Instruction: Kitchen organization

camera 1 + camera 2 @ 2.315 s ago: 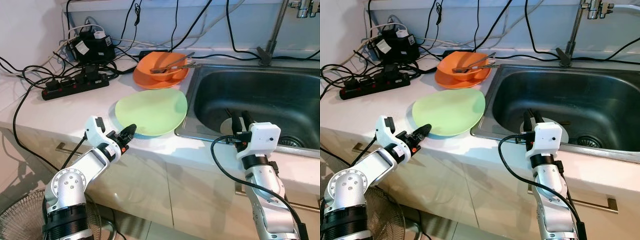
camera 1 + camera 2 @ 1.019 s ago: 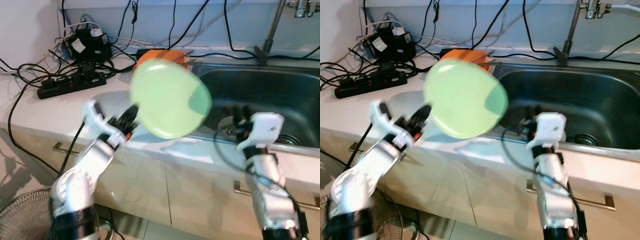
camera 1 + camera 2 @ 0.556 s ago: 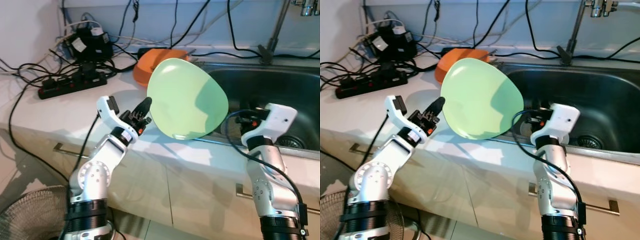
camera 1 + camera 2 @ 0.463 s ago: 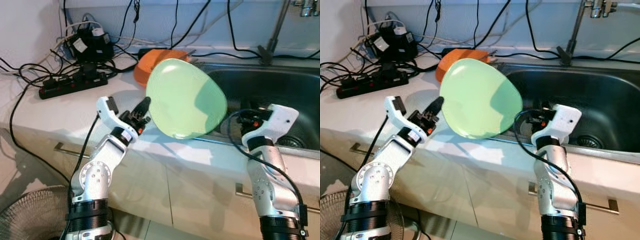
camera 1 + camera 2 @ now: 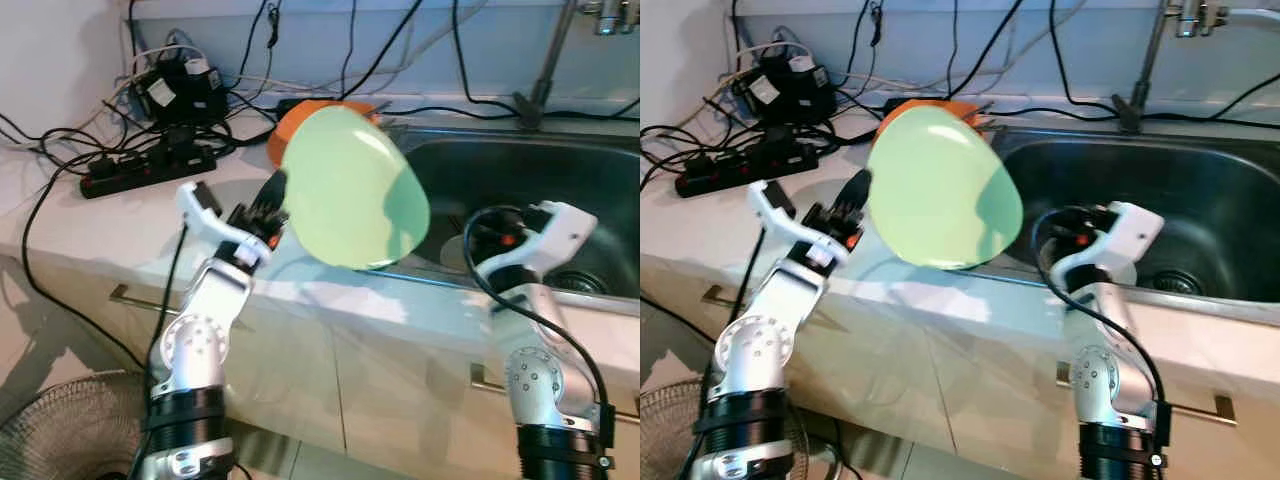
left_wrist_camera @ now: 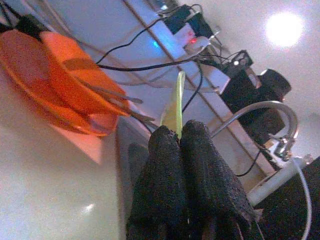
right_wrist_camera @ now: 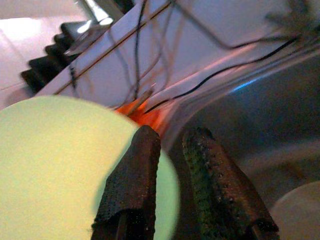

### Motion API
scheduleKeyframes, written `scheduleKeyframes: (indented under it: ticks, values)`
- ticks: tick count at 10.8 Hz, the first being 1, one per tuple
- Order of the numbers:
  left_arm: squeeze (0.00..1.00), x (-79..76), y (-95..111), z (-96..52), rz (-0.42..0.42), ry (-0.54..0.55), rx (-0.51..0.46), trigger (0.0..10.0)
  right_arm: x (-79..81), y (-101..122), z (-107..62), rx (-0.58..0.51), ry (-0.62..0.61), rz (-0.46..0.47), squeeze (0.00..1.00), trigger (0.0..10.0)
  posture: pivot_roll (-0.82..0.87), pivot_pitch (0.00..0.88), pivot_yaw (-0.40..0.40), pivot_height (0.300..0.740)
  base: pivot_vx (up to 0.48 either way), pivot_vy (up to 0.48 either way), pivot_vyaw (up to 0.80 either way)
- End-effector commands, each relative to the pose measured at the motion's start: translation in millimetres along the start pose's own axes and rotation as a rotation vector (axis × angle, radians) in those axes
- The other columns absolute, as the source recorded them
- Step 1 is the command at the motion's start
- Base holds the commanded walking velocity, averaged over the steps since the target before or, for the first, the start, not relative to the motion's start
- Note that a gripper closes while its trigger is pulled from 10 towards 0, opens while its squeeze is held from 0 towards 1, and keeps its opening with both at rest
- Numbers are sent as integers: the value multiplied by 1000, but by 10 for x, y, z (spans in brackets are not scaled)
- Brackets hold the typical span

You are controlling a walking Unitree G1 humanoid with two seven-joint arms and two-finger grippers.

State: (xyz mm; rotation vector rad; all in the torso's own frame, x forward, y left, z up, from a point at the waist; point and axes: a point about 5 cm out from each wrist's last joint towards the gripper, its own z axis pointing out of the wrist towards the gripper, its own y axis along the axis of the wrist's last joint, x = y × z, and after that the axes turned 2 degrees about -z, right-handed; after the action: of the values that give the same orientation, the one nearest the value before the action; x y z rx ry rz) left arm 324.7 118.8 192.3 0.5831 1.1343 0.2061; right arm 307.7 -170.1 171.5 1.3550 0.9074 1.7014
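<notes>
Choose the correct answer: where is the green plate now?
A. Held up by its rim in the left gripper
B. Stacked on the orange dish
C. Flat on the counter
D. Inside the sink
A: the left gripper pinches the rim of the green plate, which is lifted and tilted above the counter edge beside the sink.

Left end effector (image 5: 855,200) holds green plate (image 5: 940,190) tilted beside sink (image 5: 1160,200)

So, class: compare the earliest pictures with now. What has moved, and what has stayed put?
The left end effector has taken the green plate by its rim and lifted it off the counter, tilted on edge near the sink. The right end effector has swung toward it. The orange dish and the cables stayed.
</notes>
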Motion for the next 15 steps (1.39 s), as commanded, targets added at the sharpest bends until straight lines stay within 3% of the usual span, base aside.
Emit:
scheduleKeyframes:
  ticks: [1, 3, 7, 9, 10, 12, 13, 14, 15]
  values:
    - [0, -88, 76, 41, -1, -60, -40, 10000, 86, 21, 16, 5, 52, 42, 0, 10000, 9, 0, 133, 740, 0, 0, 0]
    - [0, -134, 60, 78, -45, -89, -58, 10000, 202, -36, 13, 62, 135, 94, 0, 10000, 17, 0, 131, 740, 0, 0, 0]
    - [0, -128, 100, 87, -54, -86, -82, 10000, 160, -28, 7, 73, 117, 106, 0, 10000, 20, 0, 131, 740, 0, 0, 0]
    - [0, -88, 88, 51, -10, -59, -49, 10000, 152, -26, -7, 75, 107, 96, 0, 10000, 18, 0, 135, 740, 0, 0, 0]
    - [0, -35, 92, 12, 49, -30, -25, 10000, 138, -21, -13, 75, 100, 88, 0, 10000, 18, 0, 135, 740, 0, 0, 0]
    - [0, 144, 162, -109, 136, 55, -2, 10000, 43, -10, -25, 84, 64, 59, 0, 10000, 21, 0, 135, 740, 0, 0, 0]
    - [0, 258, 130, -188, 368, 101, 91, 10000, 6, -2, -20, 88, 48, 44, 0, 10000, 25, 0, 133, 740, 0, 0, 0]
    - [0, 455, 126, -299, 682, 195, 163, 10000, -37, 6, -10, 92, 28, 22, 0, 10000, 31, 0, 131, 740, 0, 0, 0]
    - [0, 524, 137, -368, 833, 229, 148, 10000, -100, -11, 3, 102, -2, -18, 0, 10000, 31, 0, 131, 740, 0, 0, 0]
